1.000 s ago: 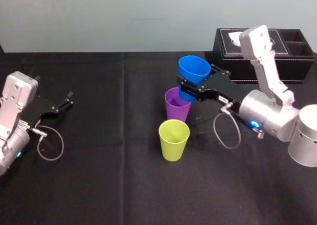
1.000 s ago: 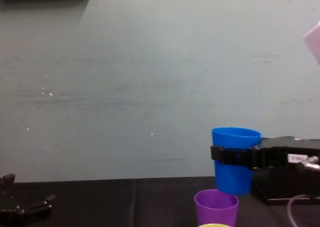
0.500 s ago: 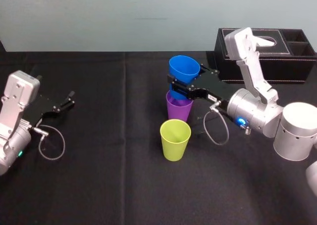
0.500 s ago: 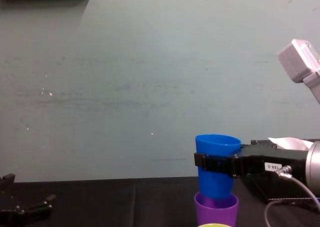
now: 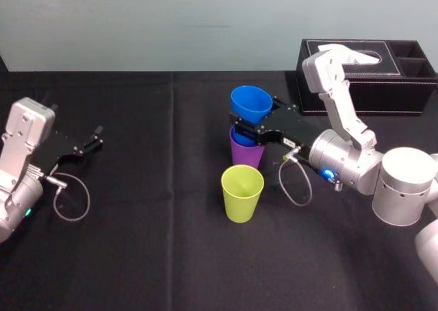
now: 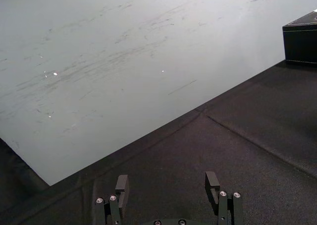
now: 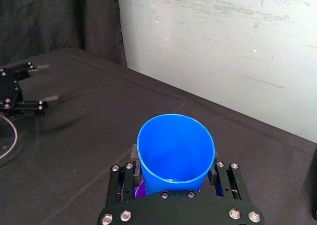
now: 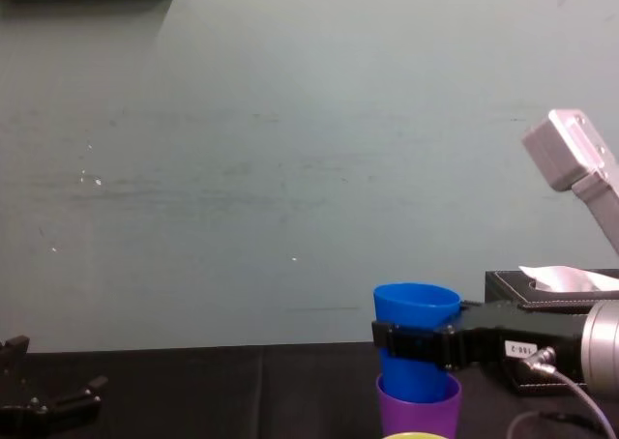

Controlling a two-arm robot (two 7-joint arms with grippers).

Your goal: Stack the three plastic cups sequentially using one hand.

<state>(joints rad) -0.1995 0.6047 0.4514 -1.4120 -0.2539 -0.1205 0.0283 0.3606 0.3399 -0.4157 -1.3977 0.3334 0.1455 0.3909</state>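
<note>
My right gripper (image 5: 252, 127) is shut on the blue cup (image 5: 250, 105), gripping its sides, and the cup's lower part sits inside the purple cup (image 5: 245, 153) standing at mid-table. From the side, the blue cup (image 8: 416, 333) rises well above the purple cup's rim (image 8: 418, 408), with the gripper (image 8: 418, 338) clamped round its middle. In the right wrist view the blue cup (image 7: 174, 150) stands upright between the fingers, a sliver of purple (image 7: 140, 188) below it. The yellow-green cup (image 5: 241, 192) stands alone just in front of the purple one. At far left my left gripper (image 5: 94, 139) rests open, also seen in its wrist view (image 6: 168, 189).
A black tissue box (image 5: 404, 85) stands at the back right behind the right arm. The table is covered in black cloth (image 5: 150, 256). A grey wall runs behind the table. The right arm's cable (image 5: 293, 181) loops beside the yellow-green cup.
The right gripper has carried the blue cup left and down, from beside and above the purple cup into its mouth. The left arm has not moved.
</note>
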